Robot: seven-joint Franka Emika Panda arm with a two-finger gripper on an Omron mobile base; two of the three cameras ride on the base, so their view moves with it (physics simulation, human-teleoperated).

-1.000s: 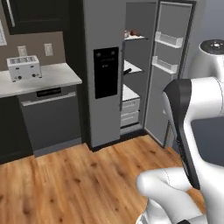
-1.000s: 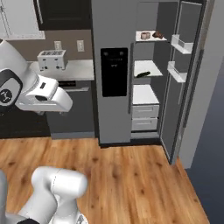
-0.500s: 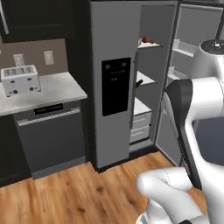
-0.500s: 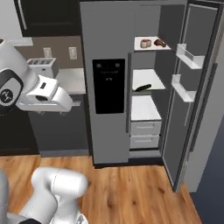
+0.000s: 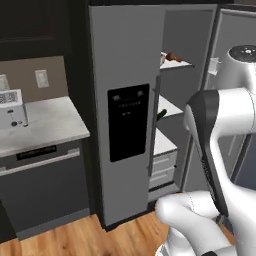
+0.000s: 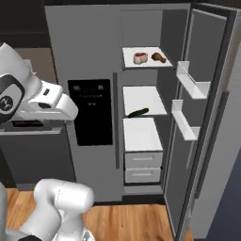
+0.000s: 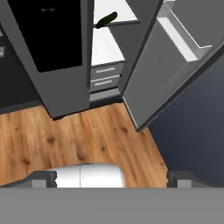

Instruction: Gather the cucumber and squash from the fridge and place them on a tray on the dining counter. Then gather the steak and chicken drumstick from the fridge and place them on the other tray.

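You are at the approach step — the base stands in front of the fridge, whose right door is swung wide open, and nothing has been picked up. In the right base view the cucumber lies on the middle shelf, near its front edge; the steak and the chicken drumstick sit side by side on the top shelf, the steak to the left. A squash I cannot find in these pictures, so it may be hidden deeper inside.

The gripper looks down at the wooden floor, with the cucumber far at the top of the hand view. Its two tips stand well apart at the bottom edge, so it appears open and it holds nothing.

The next move, as I judge it, calls for raising the hand and reaching into the middle shelf toward the cucumber — keep well away from the door bins on the right.

Compared with half a second ago, the whole scene is larger and closer in both base views: the base has driven toward the fridge, and the toaster on the counter has slid to the left edge.
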